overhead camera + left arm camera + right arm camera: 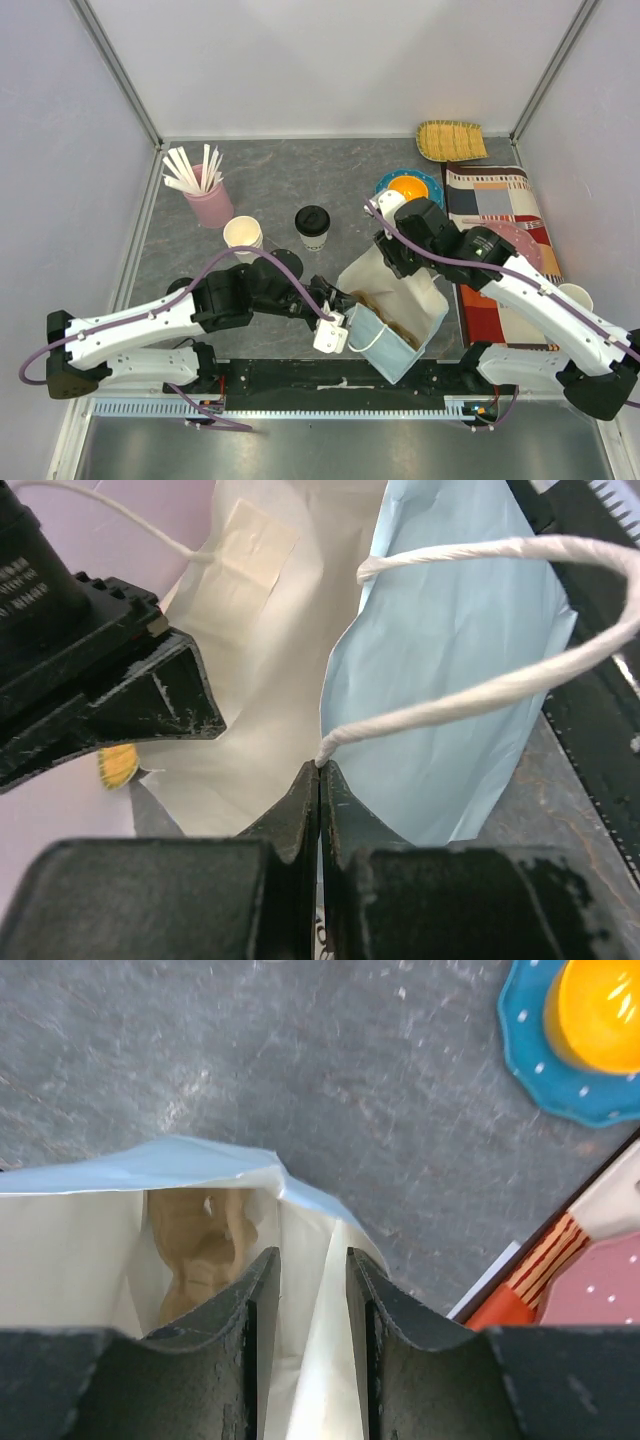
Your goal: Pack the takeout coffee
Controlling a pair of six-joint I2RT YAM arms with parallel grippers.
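Observation:
The takeout coffee (312, 227), a white paper cup with a black lid, stands upright mid-table, apart from both grippers. A light blue paper bag (392, 312) with a white inside sits open in front of it, with something brown (198, 1247) at its bottom. My left gripper (319, 766) is shut on the bag's near rim (450, 680), right where the white string handle (480, 690) is fixed. My right gripper (311, 1255) hangs over the bag's far corner with its jaws apart; the bag's white side fold (335, 1360) lies between them, not pinched.
A pink cup of white sticks (208, 195) and stacked cream cups (243, 235) stand back left. A blue plate with an orange thing (410, 187), a woven yellow tray (452, 140) and a striped cloth (495, 195) lie back right.

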